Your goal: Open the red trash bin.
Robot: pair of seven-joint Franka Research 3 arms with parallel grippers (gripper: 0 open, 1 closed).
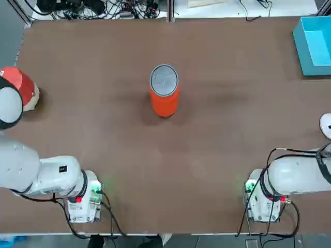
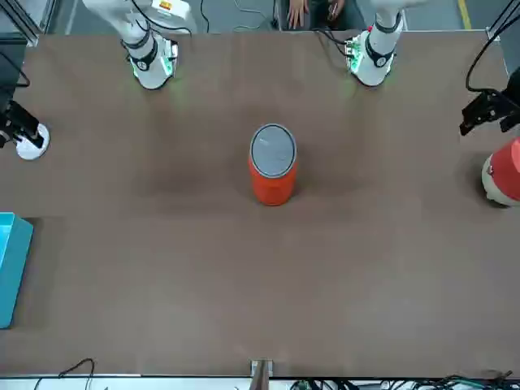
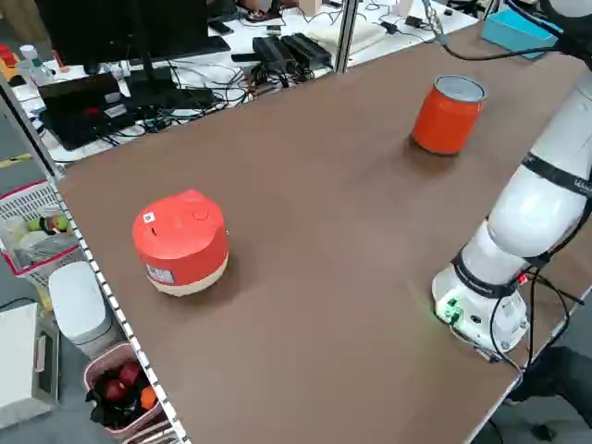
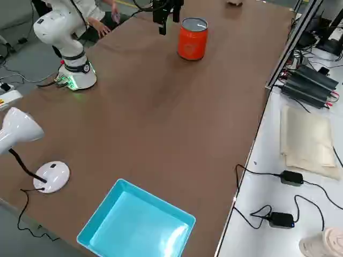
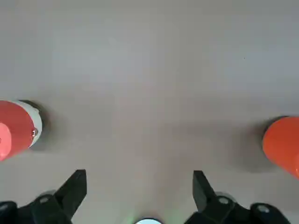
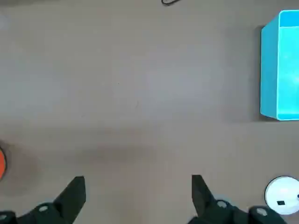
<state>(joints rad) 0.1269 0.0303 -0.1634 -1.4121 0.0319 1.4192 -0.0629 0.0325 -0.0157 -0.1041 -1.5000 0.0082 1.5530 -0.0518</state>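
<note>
The red trash bin (image 1: 164,101) stands upright near the middle of the table, orange-red with a round grey lid (image 1: 164,80) lying flat in its rim. It also shows in the front view (image 2: 272,179) and in the left side view (image 3: 446,120). My left gripper (image 5: 138,186) hangs open over the table's left part, far from the bin (image 5: 282,144), with nothing between its fingers. In the front view the left gripper (image 2: 481,122) is near the table's edge. My right gripper (image 6: 138,189) is open and empty over the table's right part.
A red-and-white rounded object (image 1: 23,88) sits at the left edge, under the left arm. A cyan box (image 1: 315,44) lies at the far right corner. A white lamp with a round base (image 4: 51,175) stands at the right edge. Cables run behind the table.
</note>
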